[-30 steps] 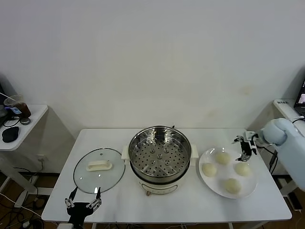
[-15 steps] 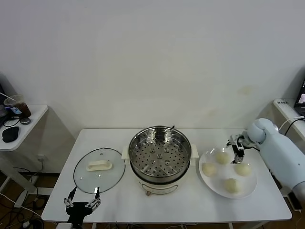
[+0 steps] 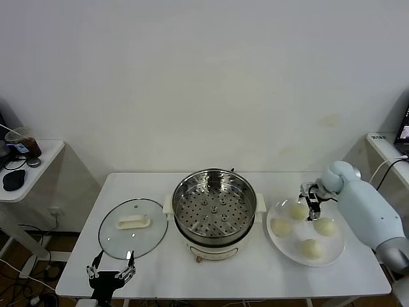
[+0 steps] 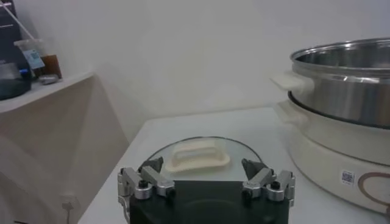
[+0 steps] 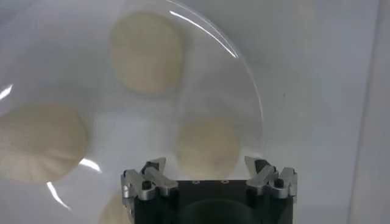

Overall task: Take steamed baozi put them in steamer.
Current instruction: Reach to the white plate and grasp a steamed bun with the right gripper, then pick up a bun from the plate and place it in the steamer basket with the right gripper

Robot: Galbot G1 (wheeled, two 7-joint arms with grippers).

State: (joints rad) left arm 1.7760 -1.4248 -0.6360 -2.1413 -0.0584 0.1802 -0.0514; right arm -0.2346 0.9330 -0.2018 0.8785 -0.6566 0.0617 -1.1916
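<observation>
Above plate (image 3: 284, 246), right claw (image 3: 310, 198) open, apparently hovering just over rear baozi (image 3: 298, 211); contact unclear.

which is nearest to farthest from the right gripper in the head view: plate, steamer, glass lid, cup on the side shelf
From the open right gripper, hovering over the far side of the plate:
1. plate, directly beneath it, on the table's right
2. steamer, table centre
3. glass lid, table's left
4. cup, on the side shelf, far left

My right arm (image 3: 367, 208) wears a smooth pale blue-white shell, rounded at the wrist joint. Its black right tool (image 3: 311, 197) carries silver knuckle blocks with dark screws. My left tool (image 3: 112, 274) matches: black body, silver-grey links, slim black fingers.
</observation>
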